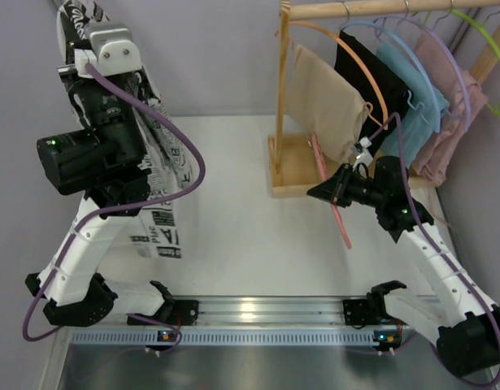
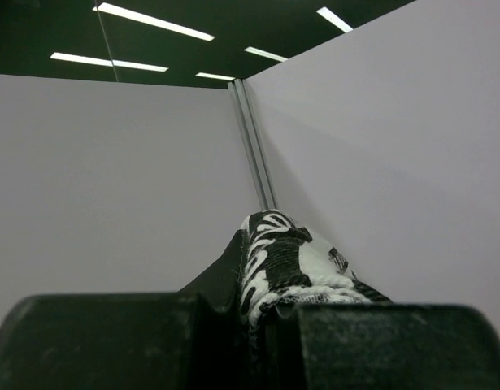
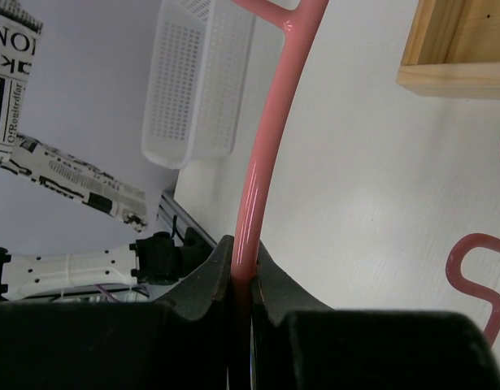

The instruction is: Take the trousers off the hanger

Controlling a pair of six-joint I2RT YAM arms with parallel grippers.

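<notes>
The trousers (image 1: 162, 231) are black-and-white newspaper-print cloth. They hang free at the left, above the table, clear of the hanger. My left gripper (image 1: 75, 36) is raised high and shut on their top edge; the left wrist view shows the cloth (image 2: 286, 252) bunched between the fingers of that gripper (image 2: 262, 317). The pink plastic hanger (image 1: 344, 227) is bare and tilts over the table's middle right. My right gripper (image 1: 327, 191) is shut on its bar, seen close in the right wrist view, where the gripper (image 3: 243, 268) clamps the hanger (image 3: 270, 138).
A wooden clothes rack (image 1: 294, 166) stands at the back right with beige (image 1: 323, 101), black, blue and pink garments on hangers. A white perforated basket (image 3: 197, 81) shows in the right wrist view. A metal rail (image 1: 258, 309) runs along the near edge.
</notes>
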